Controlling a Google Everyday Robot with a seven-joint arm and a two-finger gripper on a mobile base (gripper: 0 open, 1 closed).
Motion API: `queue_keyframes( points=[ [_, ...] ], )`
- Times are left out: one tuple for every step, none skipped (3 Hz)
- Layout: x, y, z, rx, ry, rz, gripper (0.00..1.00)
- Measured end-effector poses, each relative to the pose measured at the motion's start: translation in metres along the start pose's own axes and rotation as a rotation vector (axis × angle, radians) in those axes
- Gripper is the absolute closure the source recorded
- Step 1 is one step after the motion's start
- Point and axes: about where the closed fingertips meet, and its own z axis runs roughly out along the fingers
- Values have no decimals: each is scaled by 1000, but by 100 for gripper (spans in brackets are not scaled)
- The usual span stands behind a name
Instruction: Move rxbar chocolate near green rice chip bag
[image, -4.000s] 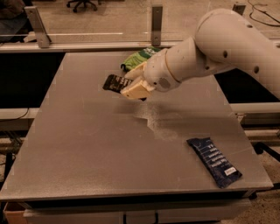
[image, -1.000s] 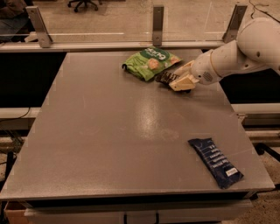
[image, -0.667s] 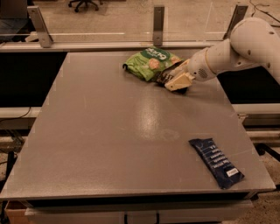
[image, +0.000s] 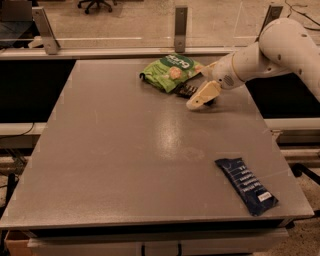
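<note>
The green rice chip bag lies at the far middle of the grey table. The rxbar chocolate is a small dark wrapper right at the bag's right edge, down at the tabletop, and its right part is hidden behind the gripper. My gripper comes in from the right on the white arm. It is open at the bar, with a cream finger lying across it.
A longer dark blue bar wrapper lies near the table's front right corner. A rail with metal posts runs along the far edge. Dark gaps flank the table on the left and right.
Over four seconds the arm carried the rxbar chocolate from left of the bag round to its right side. In the last second the gripper and bar barely shifted, staying low beside the bag.
</note>
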Motion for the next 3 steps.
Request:
queue_keyframes(
  points=[
    [-5, -1, 0, -1, -10, -4, 0],
    [-12, 5, -20, 5, -54, -5, 0],
    [-26, 23, -67, 12, -134, -17, 0]
  ],
)
